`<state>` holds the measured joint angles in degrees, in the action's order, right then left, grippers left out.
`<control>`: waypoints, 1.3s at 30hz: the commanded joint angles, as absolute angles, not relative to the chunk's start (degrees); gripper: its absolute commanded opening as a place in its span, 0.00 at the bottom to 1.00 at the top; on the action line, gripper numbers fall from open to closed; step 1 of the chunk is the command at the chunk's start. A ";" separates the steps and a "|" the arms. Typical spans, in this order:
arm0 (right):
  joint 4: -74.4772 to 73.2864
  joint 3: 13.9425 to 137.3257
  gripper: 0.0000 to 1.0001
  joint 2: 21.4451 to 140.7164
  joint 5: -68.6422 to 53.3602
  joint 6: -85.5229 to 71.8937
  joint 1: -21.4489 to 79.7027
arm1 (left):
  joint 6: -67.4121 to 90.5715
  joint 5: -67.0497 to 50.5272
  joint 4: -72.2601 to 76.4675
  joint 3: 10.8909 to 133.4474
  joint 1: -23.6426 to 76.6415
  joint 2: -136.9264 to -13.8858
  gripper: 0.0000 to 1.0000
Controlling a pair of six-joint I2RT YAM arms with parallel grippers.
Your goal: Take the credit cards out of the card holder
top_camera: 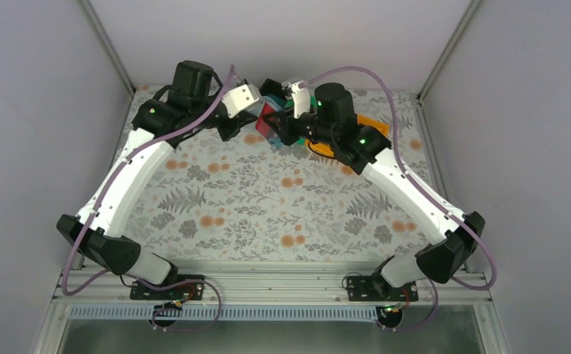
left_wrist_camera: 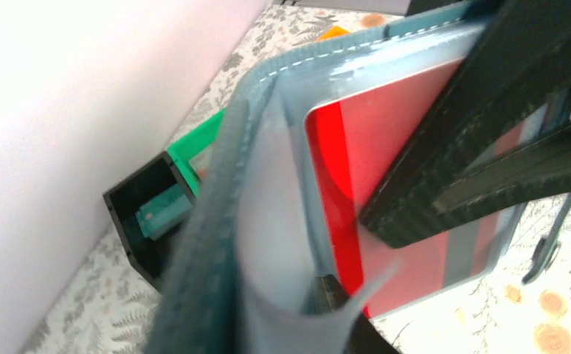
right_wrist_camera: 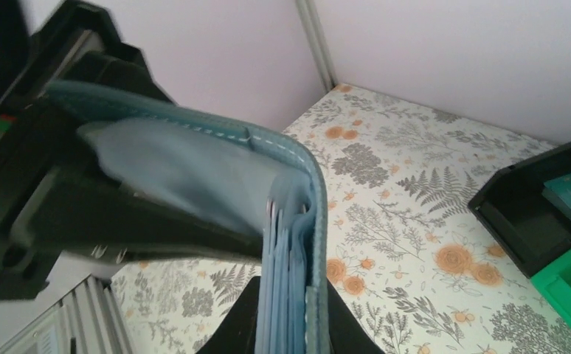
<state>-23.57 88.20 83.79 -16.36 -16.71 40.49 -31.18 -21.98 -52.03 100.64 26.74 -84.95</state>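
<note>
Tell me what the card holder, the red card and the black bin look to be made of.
Card holder: soft blue leather or faux leather, matte, with pale stitching along its edge; I can't tell which.
Red card: stiff plastic, glossy, with a sheen across its face.
Black bin: rigid moulded plastic, smooth, with thin straight walls.

Blue-teal card holder (right_wrist_camera: 194,169), red card (left_wrist_camera: 356,140), black bin (right_wrist_camera: 504,214), green bin (right_wrist_camera: 570,287), orange-flower and grey-fern print on table (top_camera: 268,199)
</note>
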 commanded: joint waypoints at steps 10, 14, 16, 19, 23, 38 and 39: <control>-15.11 77.54 0.61 72.36 -32.20 -4.45 35.65 | -31.03 -45.23 -60.16 106.86 19.49 -81.65 0.02; -11.63 75.32 0.68 72.38 -37.05 -4.99 35.42 | -29.60 -46.01 -60.38 107.52 19.47 -82.08 0.02; -10.01 74.96 0.72 72.46 -39.26 -5.39 35.42 | -28.81 -45.27 -59.86 107.72 19.44 -82.11 0.02; -5.86 73.53 0.86 72.01 -42.42 -6.44 35.42 | -26.38 -42.80 -58.59 107.92 19.44 -82.26 0.02; 1.79 71.64 0.89 72.99 -43.44 -10.89 35.79 | -23.78 -40.47 -57.45 107.96 19.44 -82.66 0.03; -0.59 72.93 0.04 74.01 -33.18 -13.32 35.77 | -24.22 -38.16 -57.67 107.18 18.87 -82.04 0.16; -2.31 73.24 0.04 74.04 -33.34 -13.05 35.51 | -23.98 -35.54 -56.68 106.11 18.31 -81.66 0.38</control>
